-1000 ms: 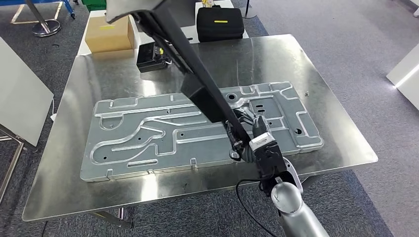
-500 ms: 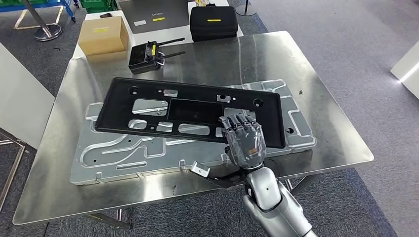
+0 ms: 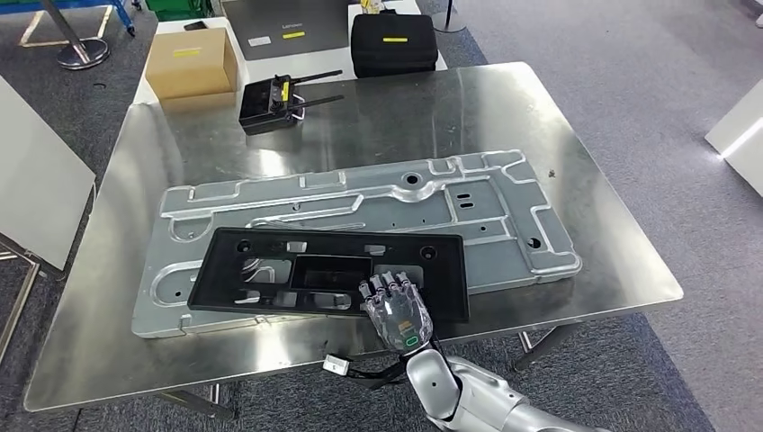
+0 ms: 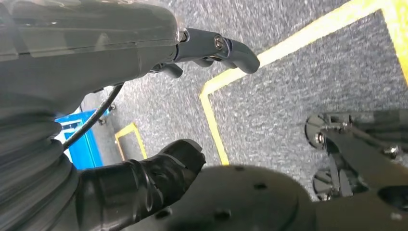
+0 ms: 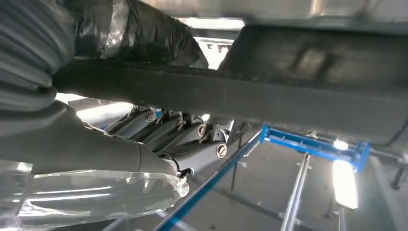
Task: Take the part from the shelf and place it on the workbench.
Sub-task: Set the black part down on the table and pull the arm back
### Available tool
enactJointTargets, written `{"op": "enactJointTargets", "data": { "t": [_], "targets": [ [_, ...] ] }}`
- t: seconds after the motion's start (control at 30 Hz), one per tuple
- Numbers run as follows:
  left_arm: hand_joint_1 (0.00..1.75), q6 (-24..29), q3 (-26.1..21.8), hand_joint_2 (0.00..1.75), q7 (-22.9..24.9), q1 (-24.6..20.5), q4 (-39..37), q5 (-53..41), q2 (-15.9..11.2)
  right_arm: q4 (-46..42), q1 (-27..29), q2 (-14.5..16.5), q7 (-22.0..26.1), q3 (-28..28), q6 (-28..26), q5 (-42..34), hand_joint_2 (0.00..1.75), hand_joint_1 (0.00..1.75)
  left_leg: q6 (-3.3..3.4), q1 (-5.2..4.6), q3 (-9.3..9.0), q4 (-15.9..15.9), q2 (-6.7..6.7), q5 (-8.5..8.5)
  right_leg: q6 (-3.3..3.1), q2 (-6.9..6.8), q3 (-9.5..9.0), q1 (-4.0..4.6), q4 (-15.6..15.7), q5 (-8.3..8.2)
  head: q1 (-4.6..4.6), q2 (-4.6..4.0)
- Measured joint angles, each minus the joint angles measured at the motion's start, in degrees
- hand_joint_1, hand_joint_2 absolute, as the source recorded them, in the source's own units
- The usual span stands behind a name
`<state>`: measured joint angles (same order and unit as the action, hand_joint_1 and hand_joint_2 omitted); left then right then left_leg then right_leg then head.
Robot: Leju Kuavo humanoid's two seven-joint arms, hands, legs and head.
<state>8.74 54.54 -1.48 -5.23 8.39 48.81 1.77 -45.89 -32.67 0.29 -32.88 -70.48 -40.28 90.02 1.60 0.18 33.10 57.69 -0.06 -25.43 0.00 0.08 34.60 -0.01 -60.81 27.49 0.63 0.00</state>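
We see the right hand [image 3: 397, 311] gripping the near long edge of the part [image 3: 328, 272], a black rectangular frame with cut-outs. In the right wrist view the thumb [image 5: 144, 33] lies on one face of the part [image 5: 231, 91] and the fingers [image 5: 163, 132] on the other, so the hand is clamped on it. The part lies nearly flat on the bench [image 3: 378, 117], overlapping the near edge of a large grey stamped metal panel [image 3: 486, 202] that rests on the steel top. We cannot tell whether the part sits fully on the panel or is slightly lifted. The left hand [image 4: 159, 115] hangs over grey carpet with yellow floor tape [image 4: 240, 77]; its fingers are apart and hold nothing. At the far side we note a black device [image 3: 270, 101], a cardboard box [image 3: 191, 63] and a black case [image 3: 394, 42].
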Motion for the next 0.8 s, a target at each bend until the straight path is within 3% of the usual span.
{"op": "enactJointTargets", "data": {
  "t": [0.1, 0.17, 0.2, 0.23, 0.27, 0.33, 0.47, 0.5, 0.57, 0.63, 0.67, 0.7, 0.73, 0.8],
  "targets": [
    [0.00, -0.07, 0.26, 1.75, 0.05, -0.13, 0.00, -0.04, 0.04, 2.76, -0.38, 0.07, -0.03, -0.37, -0.01, 0.01, 1.75, 1.75, 0.66, 0.11, -0.47, -0.54, 0.29, 0.22, 0.51, 0.00, 4.10, -0.22, -9.09, 4.82, 0.05, 0.00],
    [0.00, -0.09, 0.44, 1.75, 0.09, -0.11, 0.00, -0.05, 0.06, 4.01, -0.50, 0.14, -0.04, -0.56, 0.00, 0.02, 1.75, 1.75, 0.69, 0.08, -0.46, -0.52, 0.38, 0.20, 0.69, -0.03, 6.42, -0.38, -13.82, 6.19, 0.04, 0.00],
    [0.00, -0.08, 0.53, 1.75, 0.10, -0.09, 0.00, -0.06, 0.08, 4.52, -0.60, 0.20, -0.03, -0.61, 0.01, 0.02, 1.75, 1.75, 0.67, 0.08, -0.48, -0.49, 0.39, 0.20, 0.73, -0.05, 6.06, -0.46, -13.20, 5.33, 0.05, 0.00],
    [0.00, -0.07, 0.67, 1.75, 0.10, -0.09, 0.00, -0.09, 0.12, 4.97, -0.72, 0.26, -0.02, -0.61, 0.02, 0.03, 1.75, 1.75, 0.63, 0.09, -0.51, -0.42, 0.38, 0.20, 0.70, -0.07, 4.51, -0.55, -10.41, 3.65, 0.05, 0.00],
    [0.00, -0.04, 0.86, 1.75, 0.08, -0.10, 0.00, -0.18, 0.17, 5.32, -0.86, 0.31, -0.01, -0.53, 0.03, 0.02, 1.75, 1.75, 0.53, 0.09, -0.54, -0.29, 0.34, 0.17, 0.59, -0.10, 2.22, -0.63, -6.30, 1.84, 0.06, 0.00],
    [0.00, 0.15, 1.24, 1.75, -0.06, -0.12, 0.00, -0.39, 0.27, 5.84, -1.01, 0.43, 0.05, -0.17, 0.03, 0.02, 1.75, 1.75, 0.05, -0.08, -0.50, 0.09, 0.17, -0.02, 0.21, -0.10, -1.18, -0.49, 0.17, -0.12, 0.04, 0.00],
    [0.00, 0.53, 1.63, 1.75, -0.40, -0.14, 0.00, -0.75, 0.32, 6.39, -0.91, 0.75, 0.14, 0.68, 0.03, 0.02, 0.00, 0.00, -1.34, -0.02, -0.47, 0.23, -0.05, -0.07, -0.99, -0.05, -1.89, -0.29, 2.12, -0.64, 0.02, 0.00],
    [0.00, 0.87, 1.76, 1.75, -0.20, -0.14, 0.00, -0.88, 0.33, 6.53, -0.80, 0.82, 0.17, 0.85, 0.02, 0.02, 0.00, 0.00, -1.64, 0.03, -0.17, 0.94, -0.07, -0.68, -1.36, -0.10, -2.06, -0.41, 2.43, -0.90, 0.01, 0.00],
    [0.00, 1.88, 2.14, 1.75, 0.46, -0.12, 0.00, -1.05, 0.34, 6.83, -0.33, 0.93, 0.26, 1.30, 0.02, 0.02, 0.00, 0.00, -2.19, 0.26, 2.07, 6.05, -0.07, -3.95, -1.85, -0.23, -2.18, -0.62, 2.89, -1.34, -0.03, 0.00],
    [0.00, 2.35, 2.45, 0.87, 0.90, -0.05, 0.00, -0.81, 0.35, 7.15, 0.16, 0.93, 0.36, 1.96, 0.03, 0.02, 0.00, 0.00, -2.65, 0.47, 5.47, 13.72, -0.05, -7.62, -1.99, -0.23, -1.89, -0.57, 2.89, -1.47, -0.05, 0.00],
    [0.00, 2.25, 2.52, 0.44, 0.95, 0.00, 0.00, -0.65, 0.34, 7.30, 0.30, 0.92, 0.39, 2.30, 0.03, 0.02, 0.00, 0.00, -2.77, 0.53, 6.41, 15.96, -0.05, -8.18, -2.00, -0.17, -1.80, -0.53, 2.84, -1.50, -0.05, 0.00],
    [0.00, 2.06, 2.57, 0.00, 0.98, 0.05, 0.00, -0.47, 0.34, 7.43, 0.37, 0.92, 0.43, 2.67, 0.04, 0.01, 0.00, 0.00, -2.81, 0.56, 6.31, 16.01, -0.04, -7.61, -1.98, -0.08, -1.76, -0.53, 2.78, -1.52, -0.05, 0.00],
    [0.00, 1.85, 2.60, 0.00, 1.00, 0.07, 0.00, -0.28, 0.33, 7.54, 0.41, 0.91, 0.46, 3.02, 0.04, 0.02, 0.00, 0.00, -2.79, 0.59, 5.02, 13.67, -0.04, -6.05, -1.93, 0.04, -1.76, -0.53, 2.71, -1.54, -0.05, 0.00],
    [0.00, 1.43, 2.66, 0.00, 1.09, 0.02, 0.00, -0.06, 0.31, 7.64, 0.41, 0.91, 0.48, 3.87, 0.04, 0.02, 0.00, 0.00, -2.50, 0.56, 0.64, 5.40, 0.00, -2.63, -1.64, 0.30, -1.80, -0.46, 2.51, -1.56, -0.04, 0.00]
  ]
}}
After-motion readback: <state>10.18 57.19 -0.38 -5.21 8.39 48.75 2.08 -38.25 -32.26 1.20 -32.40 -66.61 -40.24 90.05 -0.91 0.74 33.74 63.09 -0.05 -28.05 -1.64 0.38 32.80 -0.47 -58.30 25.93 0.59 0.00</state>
